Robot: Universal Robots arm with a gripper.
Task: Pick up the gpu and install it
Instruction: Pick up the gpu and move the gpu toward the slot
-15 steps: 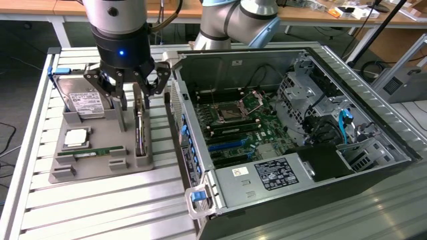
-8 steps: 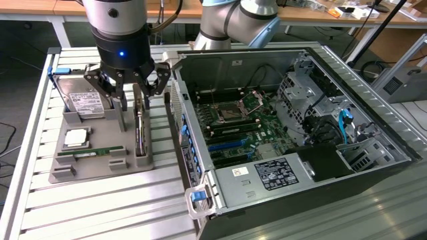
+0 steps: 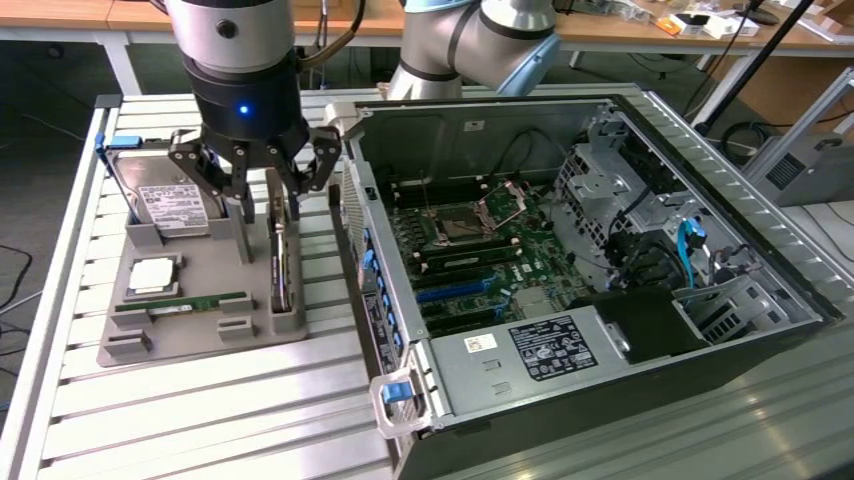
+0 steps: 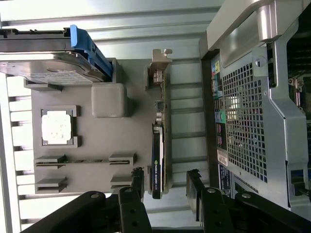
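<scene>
The gripper holds its jaws apart astride one end of the gpu, upright on edge in a grey holder. The open computer case crowds one side; hard drive and CPU lie beyond the other.

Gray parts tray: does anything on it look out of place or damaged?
Nothing stands out. The gpu stands on edge in its slot; hard drive, processor and RAM stick sit in their holders. The open hand straddles the gpu.
</scene>
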